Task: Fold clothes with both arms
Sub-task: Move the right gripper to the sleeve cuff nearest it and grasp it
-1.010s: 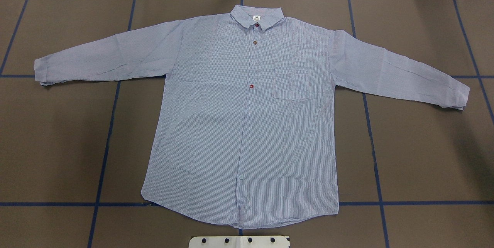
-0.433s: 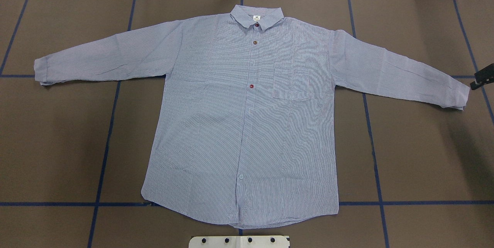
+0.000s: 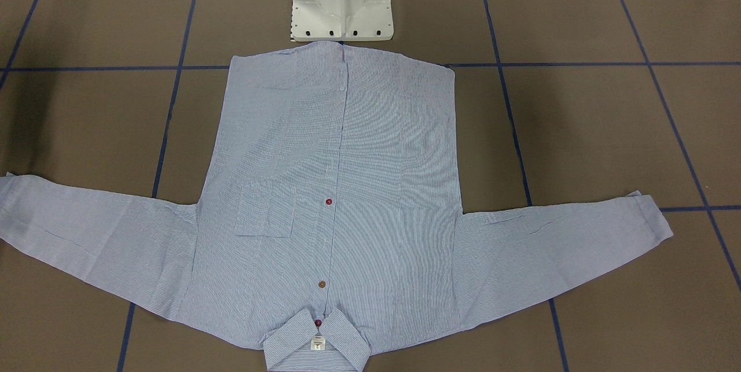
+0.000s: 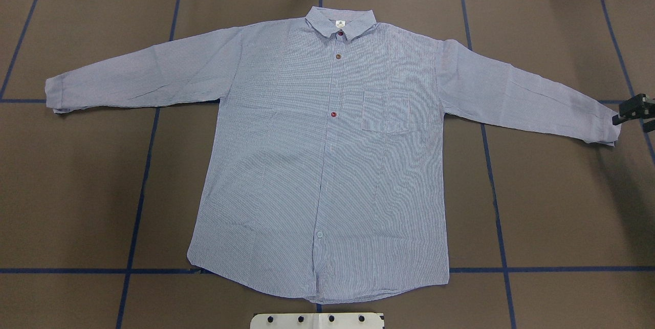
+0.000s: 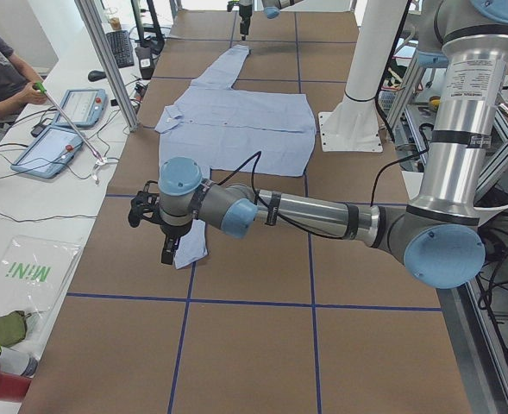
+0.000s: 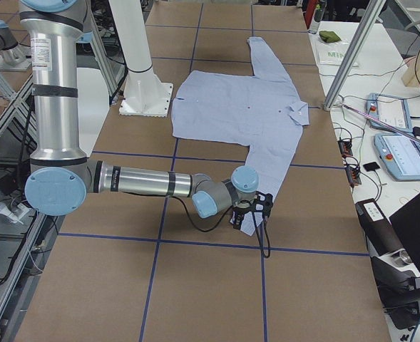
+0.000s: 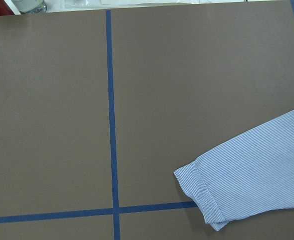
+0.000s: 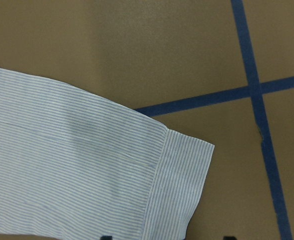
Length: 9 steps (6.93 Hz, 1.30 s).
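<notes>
Two sleeves lie spread wide, and your shirt (image 4: 327, 165) rests flat, buttoned front up, in the middle of the brown table (image 4: 563, 206), with its collar (image 4: 340, 22) on the far side and its hem nearest the robot. You'll find the right gripper (image 4: 634, 111) at the table's right side, just beside the right cuff (image 8: 181, 185). Its wrist camera shows two dark fingertips (image 8: 105, 237) set well apart, holding nothing. The left gripper (image 5: 163, 235) is close by the left cuff (image 7: 199, 192), with its jaws wide open and holding nothing.
</notes>
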Each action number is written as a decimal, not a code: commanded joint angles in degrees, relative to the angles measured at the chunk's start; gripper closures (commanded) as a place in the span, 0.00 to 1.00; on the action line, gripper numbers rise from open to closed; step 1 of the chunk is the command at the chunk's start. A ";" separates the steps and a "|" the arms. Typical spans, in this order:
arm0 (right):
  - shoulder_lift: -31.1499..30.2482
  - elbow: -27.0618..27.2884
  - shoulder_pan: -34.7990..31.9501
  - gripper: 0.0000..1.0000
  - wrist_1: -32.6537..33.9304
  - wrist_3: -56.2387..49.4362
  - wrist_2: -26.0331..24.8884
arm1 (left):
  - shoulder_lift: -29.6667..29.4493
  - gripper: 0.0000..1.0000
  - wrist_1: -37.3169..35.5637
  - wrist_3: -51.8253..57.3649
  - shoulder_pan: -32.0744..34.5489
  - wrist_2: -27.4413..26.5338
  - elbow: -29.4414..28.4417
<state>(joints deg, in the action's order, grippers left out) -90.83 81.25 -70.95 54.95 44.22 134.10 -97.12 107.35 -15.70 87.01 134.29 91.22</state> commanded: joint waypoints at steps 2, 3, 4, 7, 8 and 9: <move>-0.40 -2.58 1.34 0.27 -3.35 6.55 0.10 | -0.08 0.00 0.05 -0.12 0.00 0.01 0.10; -0.83 -2.59 1.43 0.27 -3.35 7.02 0.19 | -0.17 0.00 0.05 -0.03 0.00 0.01 0.10; -0.84 -2.59 1.95 0.28 -3.35 7.20 0.19 | -0.17 0.00 0.05 0.06 0.00 0.01 0.19; -0.84 -3.20 3.01 0.29 -3.27 7.11 -0.07 | -0.26 0.00 0.05 0.41 0.00 -0.08 0.19; -0.67 -3.20 3.10 0.35 -3.35 7.20 -0.07 | -0.35 0.00 0.05 0.50 0.00 -0.08 0.10; -0.49 -3.29 3.36 0.38 -3.27 7.11 -0.16 | -0.35 0.00 0.05 0.50 0.00 -0.17 0.19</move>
<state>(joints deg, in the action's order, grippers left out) -91.51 78.07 -67.89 51.63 51.36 134.02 -97.43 107.40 -15.26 87.01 134.20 91.36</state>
